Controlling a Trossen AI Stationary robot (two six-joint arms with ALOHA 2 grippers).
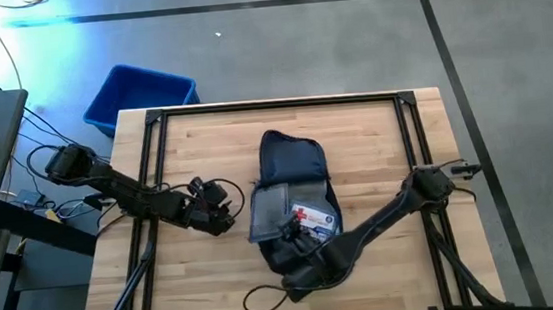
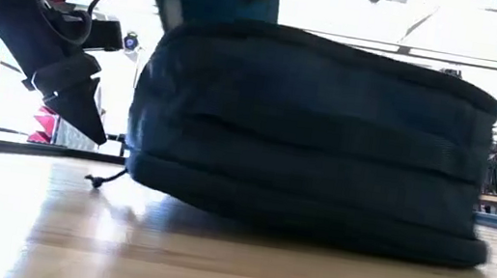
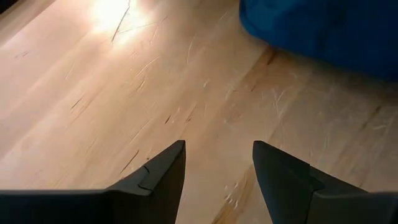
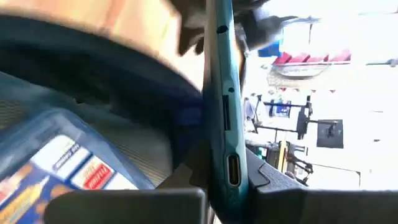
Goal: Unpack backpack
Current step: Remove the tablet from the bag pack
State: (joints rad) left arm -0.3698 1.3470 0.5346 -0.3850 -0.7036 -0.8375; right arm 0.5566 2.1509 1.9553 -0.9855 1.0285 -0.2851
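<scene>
The backpack (image 1: 295,189) lies open in the middle of the table (image 1: 375,136), its long axis running from the far edge toward the near edge, and its mouth faces my right gripper (image 1: 292,236), which is up above the opening, clear of the contents. My right arm is plainly the nearer one. Those jaws are closed on a thin teal slab (image 4: 221,93) that stands on edge between them, a port showing on its rim; below it lies a packet (image 4: 59,165). My left gripper (image 3: 217,177) waits over bare wood just beside the bag, jaws apart and holding nothing.
</scene>
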